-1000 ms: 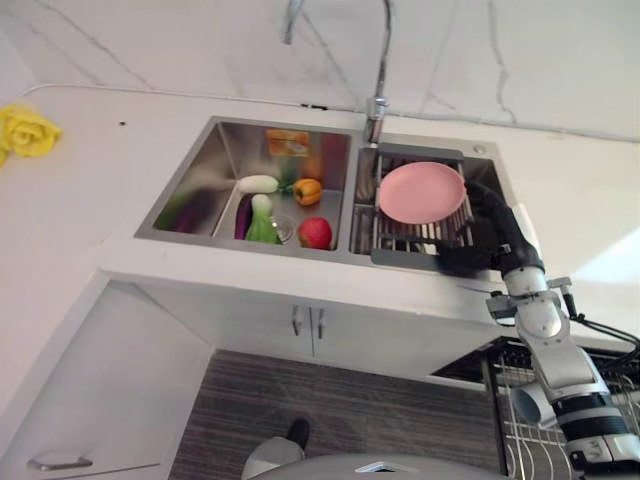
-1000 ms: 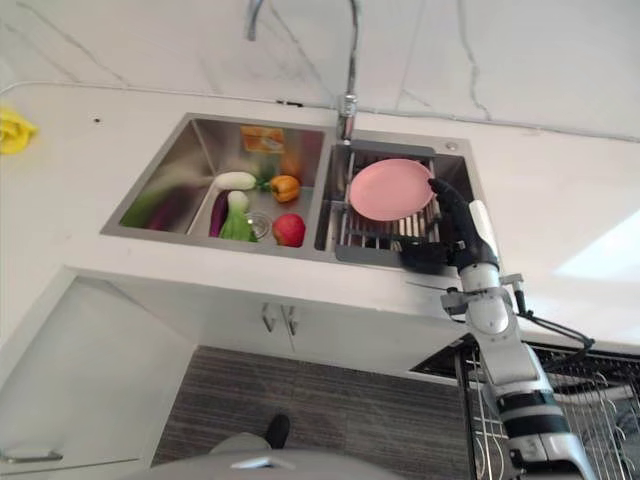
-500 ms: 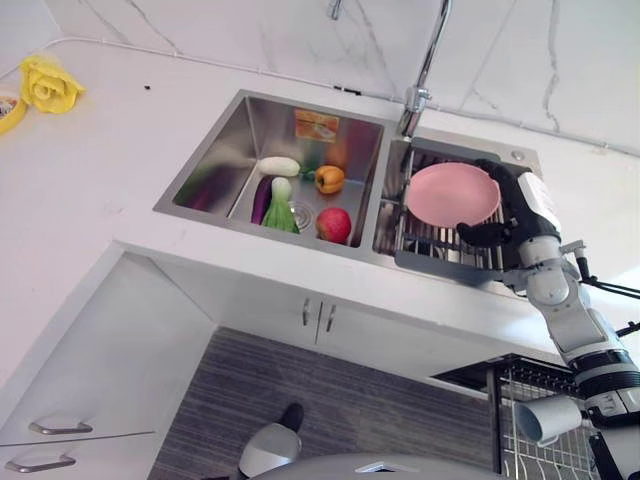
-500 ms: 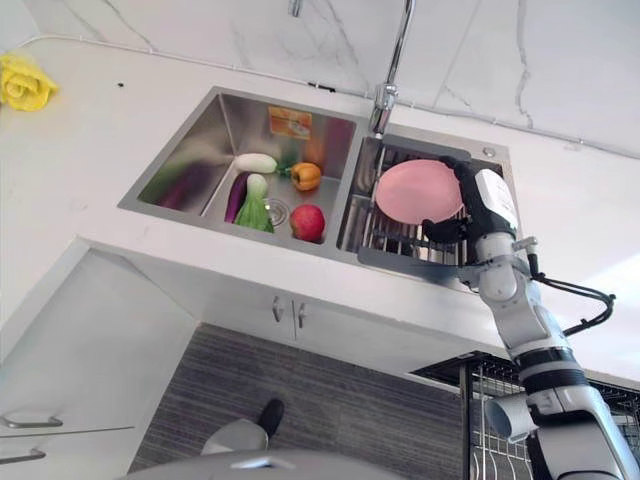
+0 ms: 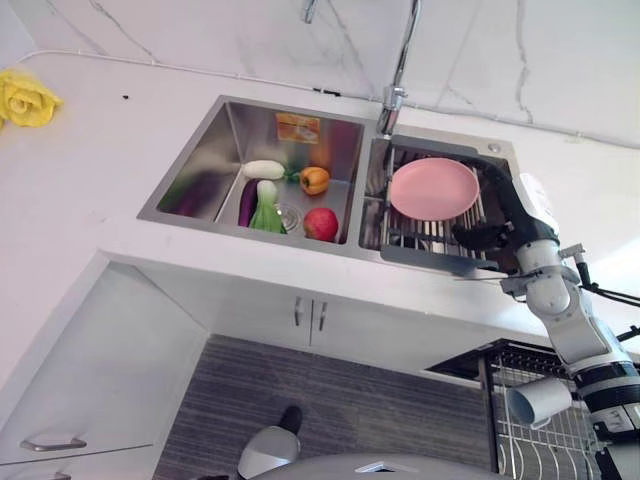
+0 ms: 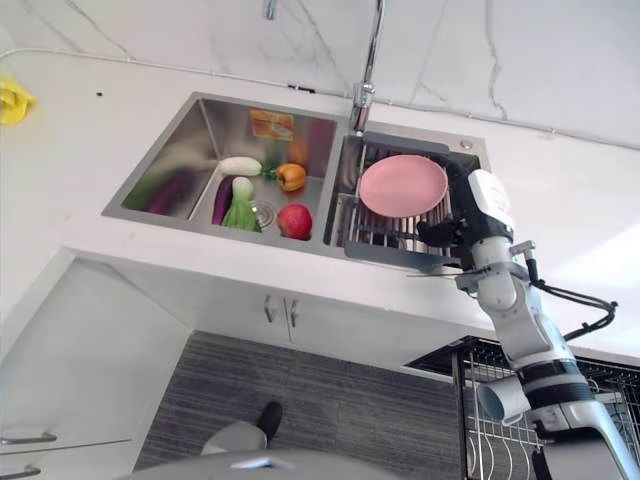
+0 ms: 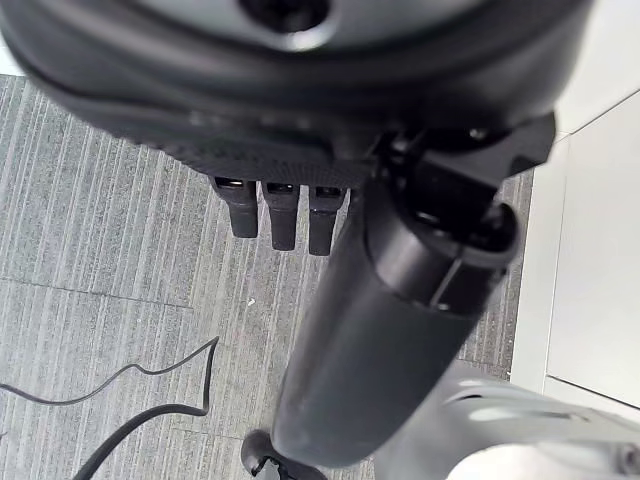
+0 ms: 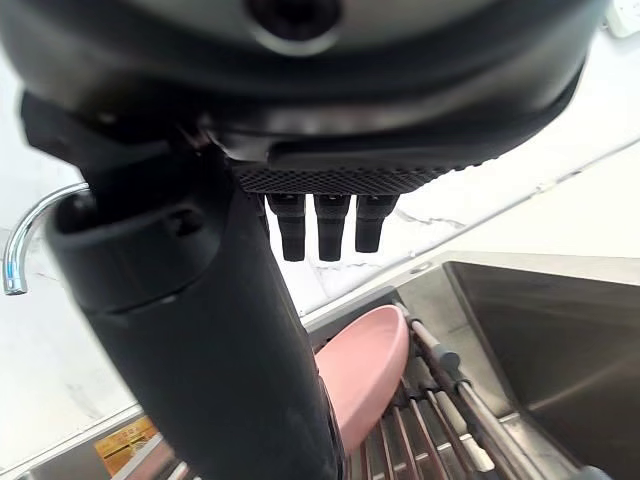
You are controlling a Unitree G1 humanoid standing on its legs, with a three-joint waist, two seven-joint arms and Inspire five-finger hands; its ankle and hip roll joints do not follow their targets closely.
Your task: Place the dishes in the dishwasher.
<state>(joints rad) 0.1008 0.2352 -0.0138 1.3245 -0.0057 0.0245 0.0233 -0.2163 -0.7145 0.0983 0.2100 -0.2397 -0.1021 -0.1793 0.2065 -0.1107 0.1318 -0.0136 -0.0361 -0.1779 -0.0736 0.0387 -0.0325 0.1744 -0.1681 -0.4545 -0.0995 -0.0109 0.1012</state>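
The camera has swung between the earlier shots and this one, so the whole sink slides about. Against the plate, though, the right hand (image 6: 462, 222) has barely moved: a second ago it was already by the plate's right rim, and it is there still.

In its own wrist view the fingers (image 8: 330, 225) point straight out over the plate (image 8: 362, 370), with the thumb (image 8: 195, 340) stretched long beside them. Nothing is pinched. The hand is open and empty, lined up with the rim rather than round it, and my read is that it is setting up a side grip, thumb one side and fingers the other.

Out from the hand: the pink plate (image 6: 402, 185) lies tilted on the rack (image 6: 385, 248), which spans the sink's right basin. Resting on the bars leaves its edge free of the steel below, and that's likely why the hand comes in from the side. The faucet (image 6: 368, 60) arches just behind.

Further out, the left basin holds vegetables (image 6: 262, 195) — a red one, an orange pepper, a white one, something green. They are not dishes, so leave them be.

Down at lower right, the dishwasher basket (image 6: 510, 440) stands pulled out with a cup (image 6: 500, 398) already at its near edge. That's where the plate is bound.

The left hand (image 7: 275, 210) hangs over the floor, fingers straight, idle.
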